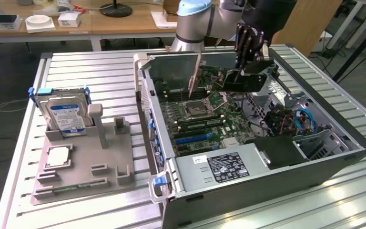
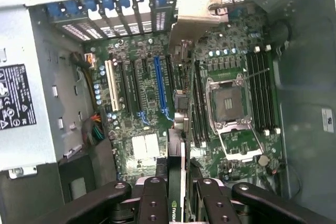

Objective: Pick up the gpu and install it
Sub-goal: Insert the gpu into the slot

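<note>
The end effector [image 2: 176, 198] clamps a graphics card [image 2: 177, 156] edge-on between its black fingers [image 2: 152, 203], above the green motherboard [image 2: 142, 108] of an open computer case [image 2: 31, 45]. The card's silver bracket [image 2: 197, 17] points toward the blue-tabbed rear slots [image 2: 105, 11]. The card hangs between a long blue slot [image 2: 160, 85] and the processor socket [image 2: 231, 103].

exterior: stood off, high, looked down slantwise over table [image 1: 94, 71] and open case [image 1: 310, 176] | wrist: sat behind gripper [image 2: 176, 195], close above board [image 2: 147, 93], faced into case | shared: case inside, board and CPU socket [image 2: 231, 103]
</note>
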Robot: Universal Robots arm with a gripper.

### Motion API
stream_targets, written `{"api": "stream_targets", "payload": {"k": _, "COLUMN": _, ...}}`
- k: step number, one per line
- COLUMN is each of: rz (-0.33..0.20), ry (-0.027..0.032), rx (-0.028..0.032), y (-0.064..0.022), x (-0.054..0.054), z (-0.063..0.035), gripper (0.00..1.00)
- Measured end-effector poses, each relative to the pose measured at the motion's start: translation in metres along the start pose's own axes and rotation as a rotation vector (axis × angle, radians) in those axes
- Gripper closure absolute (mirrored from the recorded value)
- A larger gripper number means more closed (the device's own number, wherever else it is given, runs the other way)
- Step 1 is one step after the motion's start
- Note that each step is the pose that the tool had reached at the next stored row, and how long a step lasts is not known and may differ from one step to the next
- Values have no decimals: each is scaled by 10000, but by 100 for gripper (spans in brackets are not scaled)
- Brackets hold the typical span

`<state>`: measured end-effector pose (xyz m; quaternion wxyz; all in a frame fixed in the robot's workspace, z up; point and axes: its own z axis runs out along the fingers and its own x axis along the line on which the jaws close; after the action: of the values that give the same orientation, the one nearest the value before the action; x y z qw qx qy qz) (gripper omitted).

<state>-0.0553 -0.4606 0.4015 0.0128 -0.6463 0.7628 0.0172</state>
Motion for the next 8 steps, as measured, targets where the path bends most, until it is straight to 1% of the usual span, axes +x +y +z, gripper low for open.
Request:
{"api": "stream_targets", "payload": {"k": 5, "rz": -451, "ry": 3, "rx": -19, "y": -3, "x": 0, "z": 3, "gripper": 74}}
{"api": "stream_targets", "payload": {"k": 8, "rz": -477, "ry": 3, "rx": -21, "y": -3, "x": 0, "z": 4, "gripper": 74}}
